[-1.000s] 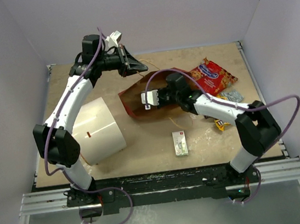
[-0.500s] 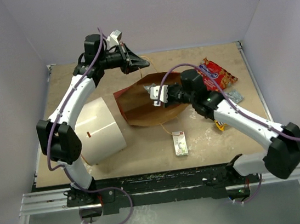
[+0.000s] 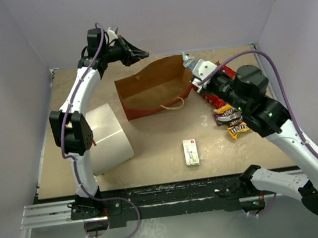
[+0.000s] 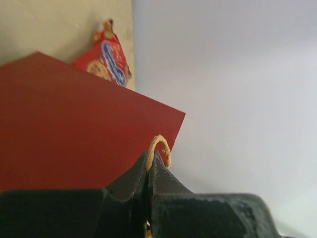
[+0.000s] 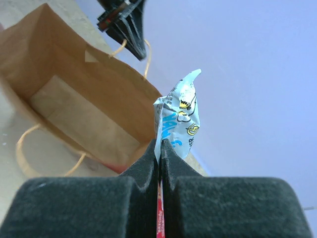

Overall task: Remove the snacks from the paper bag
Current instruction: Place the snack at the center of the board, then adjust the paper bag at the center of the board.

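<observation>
Paper bag [image 3: 155,87] at the far middle of the desk [image 3: 150,143], its open mouth turned toward the near edge so that the brown kraft inside shows; the left wrist view shows its red outside. Left tool [image 3: 134,53], over the far edge, has its fingers pressed together on the bag's far handle [image 4: 159,148], whose twisted loop rises just above the fingertips. The near handle [image 3: 174,103] lies slack on the desk in front of the bag. Right tool [image 3: 192,67], just beside the bag's right end, is closed on a pale blue wrapper [image 5: 181,114], which stands up out of the pinched fingertips and is outside the bag. Cookie bag [image 4: 106,54], red with a blue logo, lies toward the far right corner, largely covered by the right arm in the top view. Brown and yellow candy packs [image 3: 232,120] lie toward the right edge, just below that arm. A white-and-green box [image 3: 191,152] lies flat toward the middle of the near edge. A white cylinder [image 3: 106,139] rests on its side toward the left edge, under the left arm.
</observation>
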Controlling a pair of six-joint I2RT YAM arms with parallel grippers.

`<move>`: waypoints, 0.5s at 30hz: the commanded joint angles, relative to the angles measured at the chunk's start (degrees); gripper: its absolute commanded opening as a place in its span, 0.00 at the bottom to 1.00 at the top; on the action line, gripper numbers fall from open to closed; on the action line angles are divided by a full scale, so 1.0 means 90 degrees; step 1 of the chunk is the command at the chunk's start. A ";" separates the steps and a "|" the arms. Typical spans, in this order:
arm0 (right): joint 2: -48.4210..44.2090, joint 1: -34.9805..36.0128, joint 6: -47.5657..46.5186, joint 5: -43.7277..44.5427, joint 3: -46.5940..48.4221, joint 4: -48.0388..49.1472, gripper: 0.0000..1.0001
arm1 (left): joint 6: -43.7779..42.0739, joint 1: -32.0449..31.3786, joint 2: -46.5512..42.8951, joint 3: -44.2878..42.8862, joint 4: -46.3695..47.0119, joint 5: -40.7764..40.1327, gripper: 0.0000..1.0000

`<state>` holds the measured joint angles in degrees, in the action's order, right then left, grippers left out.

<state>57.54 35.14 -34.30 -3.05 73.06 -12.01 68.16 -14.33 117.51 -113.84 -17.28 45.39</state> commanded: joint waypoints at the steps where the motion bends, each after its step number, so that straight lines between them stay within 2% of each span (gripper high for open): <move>1: -0.0250 0.0003 0.0752 0.0912 0.0258 -0.0263 0.00 | -0.0387 0.0448 0.0556 -0.0988 -0.0617 -0.0201 0.02; 5: -0.0493 0.0005 0.0939 0.1148 -0.0015 -0.0131 0.00 | -0.0730 0.0636 0.0850 -0.1649 -0.1124 -0.0274 0.20; 10: -0.0573 0.0003 0.0987 0.1276 -0.0116 -0.0226 0.00 | -0.1048 0.0848 0.0688 -0.1863 -0.1341 -0.0363 0.55; 15: -0.0444 0.0005 0.1253 0.1731 -0.0154 -0.0203 0.00 | -0.1480 0.0934 0.0337 -0.1887 -0.1692 -0.0520 0.69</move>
<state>53.25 35.14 -26.50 7.70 71.61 -15.05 59.83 -6.66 125.78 -128.27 -29.71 41.87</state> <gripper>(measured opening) 0.008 0.656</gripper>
